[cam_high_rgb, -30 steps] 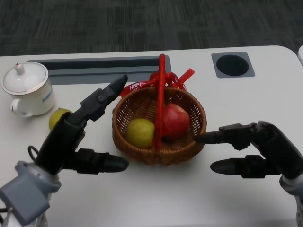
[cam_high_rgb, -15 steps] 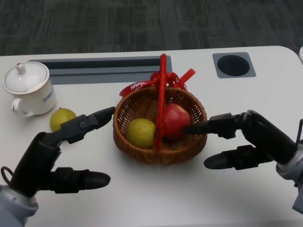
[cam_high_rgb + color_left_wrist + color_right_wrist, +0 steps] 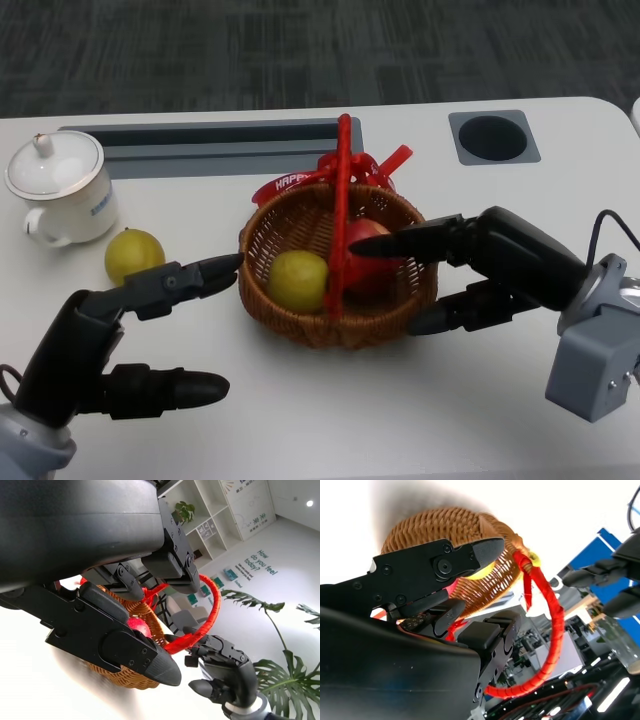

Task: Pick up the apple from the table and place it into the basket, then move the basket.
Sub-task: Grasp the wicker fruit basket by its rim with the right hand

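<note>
The wicker basket with a red handle stands mid-table. Inside lie the red apple and a yellow-green fruit. My right hand straddles the basket's right rim: the upper fingers reach in over the apple and the thumb lies against the outer wall, but no firm grip shows. My left hand is spread at the lower left and holds nothing, one fingertip just short of the left rim. The right wrist view shows the basket between thumb and fingers. In the left wrist view, the basket and the right hand lie beyond my fingers.
A second yellow-green fruit lies on the table left of the basket, close to my left hand. A white lidded cup stands at the far left. A dark slot and a round hole are set in the tabletop behind.
My right hand has moved left to the basket, its fingers now over the rim above the apple. My left hand dropped lower and moved left and toward me, one fingertip staying near the left rim. The basket has not moved.
</note>
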### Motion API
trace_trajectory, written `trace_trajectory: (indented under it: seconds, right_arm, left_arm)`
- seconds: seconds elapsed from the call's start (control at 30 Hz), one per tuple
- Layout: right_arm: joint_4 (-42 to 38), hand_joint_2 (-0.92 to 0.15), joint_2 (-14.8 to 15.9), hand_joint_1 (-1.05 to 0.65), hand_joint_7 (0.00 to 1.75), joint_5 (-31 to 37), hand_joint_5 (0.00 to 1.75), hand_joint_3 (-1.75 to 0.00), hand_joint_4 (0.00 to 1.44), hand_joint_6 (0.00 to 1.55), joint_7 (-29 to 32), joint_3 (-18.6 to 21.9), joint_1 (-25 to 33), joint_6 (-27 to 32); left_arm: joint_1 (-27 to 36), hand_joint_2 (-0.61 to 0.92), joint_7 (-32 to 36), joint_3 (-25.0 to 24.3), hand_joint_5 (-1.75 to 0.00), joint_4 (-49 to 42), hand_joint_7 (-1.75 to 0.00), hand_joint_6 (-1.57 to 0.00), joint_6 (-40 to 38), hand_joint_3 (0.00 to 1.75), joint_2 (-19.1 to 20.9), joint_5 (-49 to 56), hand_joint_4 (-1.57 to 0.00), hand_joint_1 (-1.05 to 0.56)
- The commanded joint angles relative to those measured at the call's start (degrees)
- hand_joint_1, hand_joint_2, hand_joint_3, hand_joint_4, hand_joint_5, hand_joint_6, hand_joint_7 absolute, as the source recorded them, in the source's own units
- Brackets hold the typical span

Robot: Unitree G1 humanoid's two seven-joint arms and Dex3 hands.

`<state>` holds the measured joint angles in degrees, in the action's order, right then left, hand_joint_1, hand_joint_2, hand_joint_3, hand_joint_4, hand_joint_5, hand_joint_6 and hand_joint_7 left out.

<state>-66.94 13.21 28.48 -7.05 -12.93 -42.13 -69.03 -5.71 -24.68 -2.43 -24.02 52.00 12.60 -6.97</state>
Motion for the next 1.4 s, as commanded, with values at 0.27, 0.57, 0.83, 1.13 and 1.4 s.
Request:
trace_trajectory:
  seconds: [0.27,0.57,0.83,1.13,1.4]
  right_arm:
    - [-4.3,-0.83,1.2,-0.6,0.01,4.1,0.01,-0.01,0.7,0.59,5.9,-5.2,-1.9,4.5]
    - [-5.3,-0.84,1.1,-0.61,0.01,7.3,0.01,0.0,0.72,0.61,9.3,-10.3,-0.3,5.8]
    - [-6.2,-0.83,-0.1,-0.59,0.01,7.8,0.02,0.0,0.76,0.63,9.2,-13.1,-0.6,7.7]
    - [-6.6,-0.89,-1.0,-0.62,0.0,9.7,0.02,-0.02,0.8,0.63,7.2,-18.1,-4.0,11.4]
    - [-8.1,-0.9,-1.9,-0.59,0.02,11.7,0.03,0.0,0.87,0.67,5.3,-21.6,-9.0,16.6]
  left_arm:
    - [0.9,0.77,1.2,-0.3,-0.02,0.4,-0.01,-0.69,0.2,0.0,-0.2,0.5,-0.77,-0.69]
    - [1.1,0.76,1.5,-0.2,-0.01,1.0,-0.01,-0.71,-0.7,0.0,-0.6,0.1,-0.78,-0.69]
    - [1.3,0.76,2.3,-0.3,-0.01,1.7,-0.01,-0.71,-0.4,0.0,-1.4,0.7,-0.8,-0.68]
    - [1.7,0.76,3.4,-0.2,-0.02,2.4,-0.01,-0.73,-0.2,0.0,-2.1,1.0,-0.82,-0.67]
    - [1.3,0.75,3.5,0.0,-0.02,2.2,-0.01,-0.74,0.3,0.0,-3.1,0.4,-0.84,-0.65]
